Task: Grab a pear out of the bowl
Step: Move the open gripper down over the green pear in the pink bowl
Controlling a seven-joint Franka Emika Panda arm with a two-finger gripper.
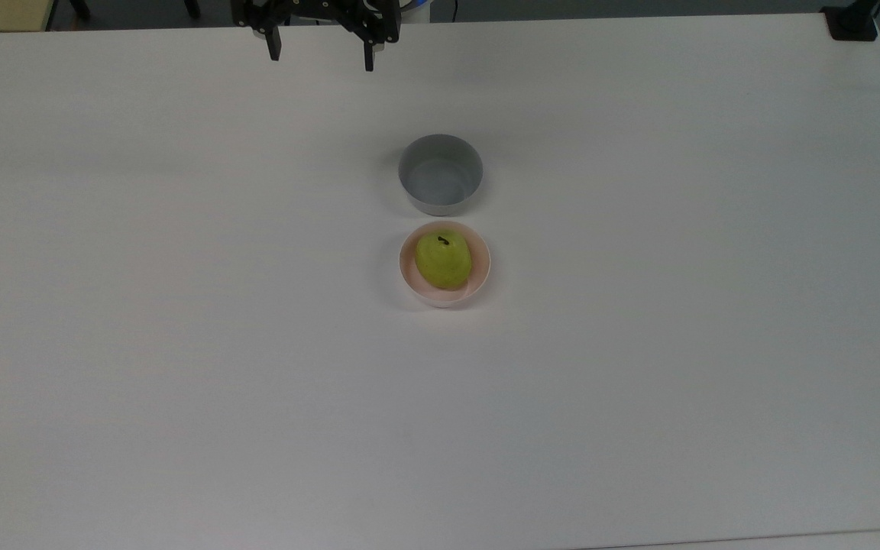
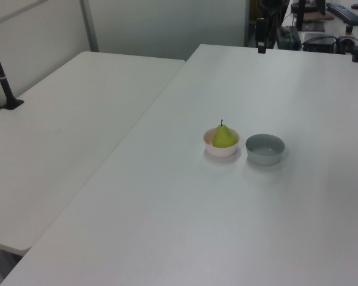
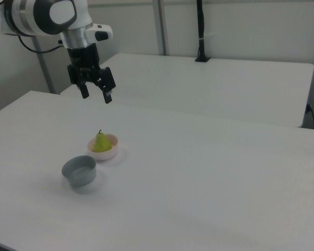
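A yellow-green pear [image 1: 444, 260] [image 2: 224, 136] [image 3: 100, 142] with a short dark stem sits upright in the pale pink bowl [image 1: 481, 276] [image 2: 221, 149] [image 3: 111, 151] near the middle of the white table. My gripper [image 1: 321, 55] [image 3: 96, 96] hangs open and empty high above the table. In the top view it is at the top edge, well away from the bowl. In the right view it is above and a little left of the pear. One dark finger [image 2: 261, 37] appears at the left view's top.
An empty grey bowl [image 1: 440, 176] [image 2: 265, 149] [image 3: 79, 171] stands right beside the pink one. A second white table [image 2: 65, 119] [image 3: 225, 83] adjoins this one. A black post [image 3: 200, 31] stands at its far side.
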